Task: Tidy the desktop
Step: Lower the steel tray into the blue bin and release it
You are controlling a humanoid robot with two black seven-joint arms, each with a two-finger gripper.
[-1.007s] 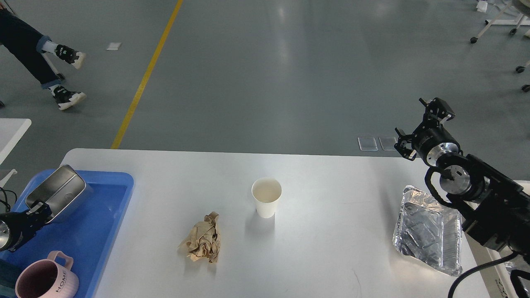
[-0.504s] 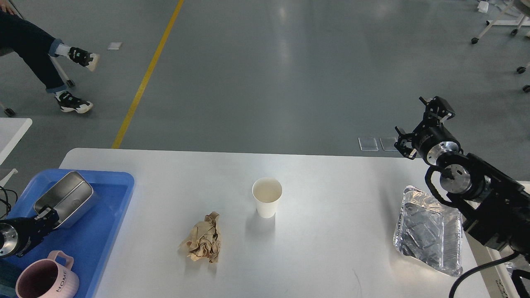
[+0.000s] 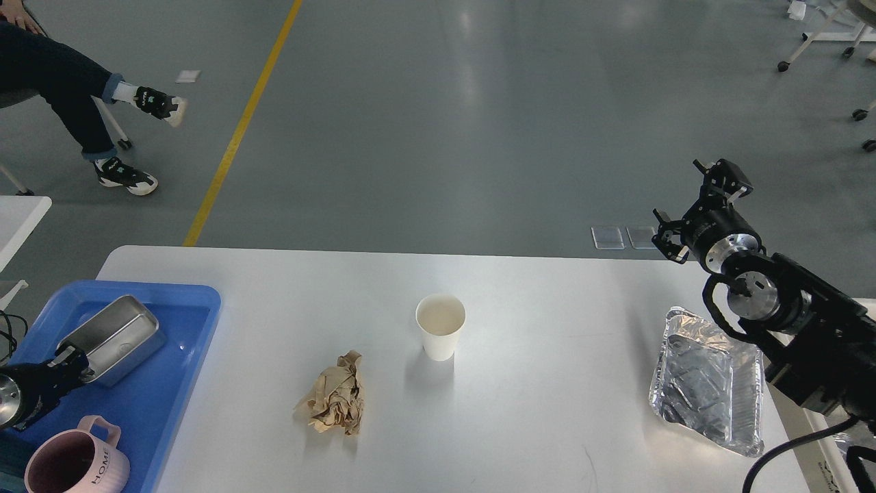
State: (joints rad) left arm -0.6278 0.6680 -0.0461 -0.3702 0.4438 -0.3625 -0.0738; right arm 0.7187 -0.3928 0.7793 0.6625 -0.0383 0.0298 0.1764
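Observation:
The white desktop (image 3: 547,308) fills the lower part of the head view. On it stand a white paper cup (image 3: 440,325), a crumpled brown paper ball (image 3: 333,404) and a crinkled foil tray (image 3: 708,380) at the right. My left gripper (image 3: 67,359) is at the near left corner of a metal box (image 3: 113,339), shut on its rim. The box lies in the blue tray (image 3: 171,383). My right gripper (image 3: 718,179) is raised beyond the desktop's far right edge, holding nothing; its fingers are spread wide open.
A pink mug (image 3: 68,462) stands in the blue tray's near corner. A small white table corner (image 3: 17,219) is at far left. A seated person's legs (image 3: 68,75) are on the floor beyond. My right arm (image 3: 807,335) overhangs the foil tray.
My left gripper has lowered the metal box from a tilted, raised pose down flat into the blue tray. The person's legs have shifted. The right arm has barely moved.

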